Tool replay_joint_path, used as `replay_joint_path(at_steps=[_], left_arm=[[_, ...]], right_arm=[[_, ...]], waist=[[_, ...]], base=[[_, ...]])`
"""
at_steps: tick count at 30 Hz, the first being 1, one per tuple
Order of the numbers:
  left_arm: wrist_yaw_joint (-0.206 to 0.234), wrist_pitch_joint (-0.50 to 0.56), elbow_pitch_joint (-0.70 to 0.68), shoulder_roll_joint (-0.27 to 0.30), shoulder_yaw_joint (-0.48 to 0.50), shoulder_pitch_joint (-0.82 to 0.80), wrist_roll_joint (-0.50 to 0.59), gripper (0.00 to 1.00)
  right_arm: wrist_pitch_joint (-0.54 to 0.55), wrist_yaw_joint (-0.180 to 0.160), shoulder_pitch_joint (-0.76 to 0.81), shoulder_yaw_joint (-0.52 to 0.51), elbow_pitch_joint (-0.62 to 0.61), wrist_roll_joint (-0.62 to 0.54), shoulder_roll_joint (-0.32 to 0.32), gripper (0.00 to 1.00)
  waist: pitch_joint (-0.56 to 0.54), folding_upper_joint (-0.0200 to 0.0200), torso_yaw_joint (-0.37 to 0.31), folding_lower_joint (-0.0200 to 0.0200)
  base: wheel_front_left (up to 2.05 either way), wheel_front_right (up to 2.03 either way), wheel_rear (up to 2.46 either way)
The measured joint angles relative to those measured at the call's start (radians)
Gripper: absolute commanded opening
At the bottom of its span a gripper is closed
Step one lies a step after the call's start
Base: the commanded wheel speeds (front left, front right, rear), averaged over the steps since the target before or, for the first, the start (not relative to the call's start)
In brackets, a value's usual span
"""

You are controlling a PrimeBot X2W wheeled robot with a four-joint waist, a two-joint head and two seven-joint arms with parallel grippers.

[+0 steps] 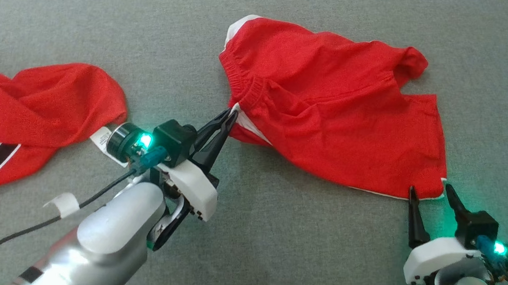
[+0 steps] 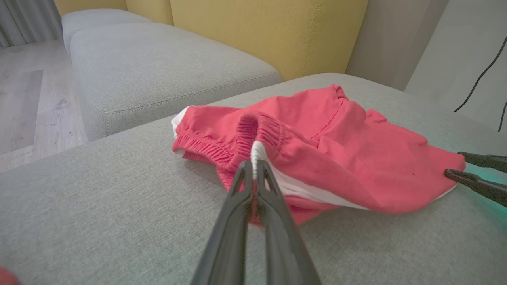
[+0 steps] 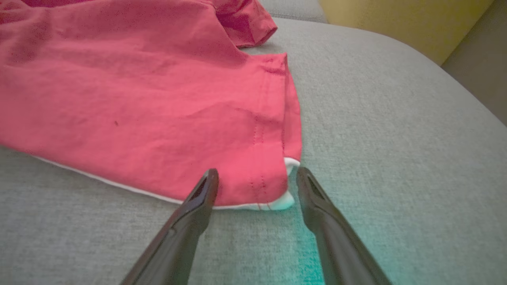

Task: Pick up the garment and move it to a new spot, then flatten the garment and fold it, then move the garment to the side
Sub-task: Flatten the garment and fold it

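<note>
The garment (image 1: 332, 117) is a pair of red shorts with white trim, lying crumpled on the grey cushion (image 1: 272, 239). My left gripper (image 1: 230, 116) is shut on the white-edged waistband corner (image 2: 257, 152) at the garment's (image 2: 336, 158) near left side, lifting that fold slightly. Open and empty, my right gripper (image 1: 430, 192) has its fingertips just short of the garment's near right hem corner (image 3: 283, 194), one finger (image 3: 206, 186) over the red cloth (image 3: 138, 111) and the other beside the white trim. Its two fingers (image 2: 475, 172) also appear at the right edge of the left wrist view.
A second red garment (image 1: 21, 108) with a dark-and-white emblem and a white tag lies at the left of the cushion. A black cable (image 1: 37, 223) trails from my left arm. Another grey cushion (image 2: 158, 67), a yellow backrest (image 2: 269, 31) and wooden floor (image 2: 23, 99) lie beyond.
</note>
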Motion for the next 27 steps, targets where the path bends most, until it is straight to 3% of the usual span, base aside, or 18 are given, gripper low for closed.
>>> replay_joint_path(at_steps=[20, 27], left_arm=[[0.014, 0.000, -0.009, 0.002, -0.010, 0.017, -0.011, 0.00], [0.021, 0.002, -0.014, 0.004, -0.021, 0.017, -0.011, 0.00]], right_arm=[[0.057, 0.000, 0.001, 0.008, 0.020, -0.046, 0.000, 1.00], [0.088, 0.000, 0.001, -0.033, 0.018, -0.056, 0.000, 1.00]], waist=[[-0.031, 0.0000, -0.004, 0.0000], [-0.029, 0.0000, 0.000, 0.0001]], base=[[0.00, 0.00, 0.00], [0.00, 0.00, 0.00]])
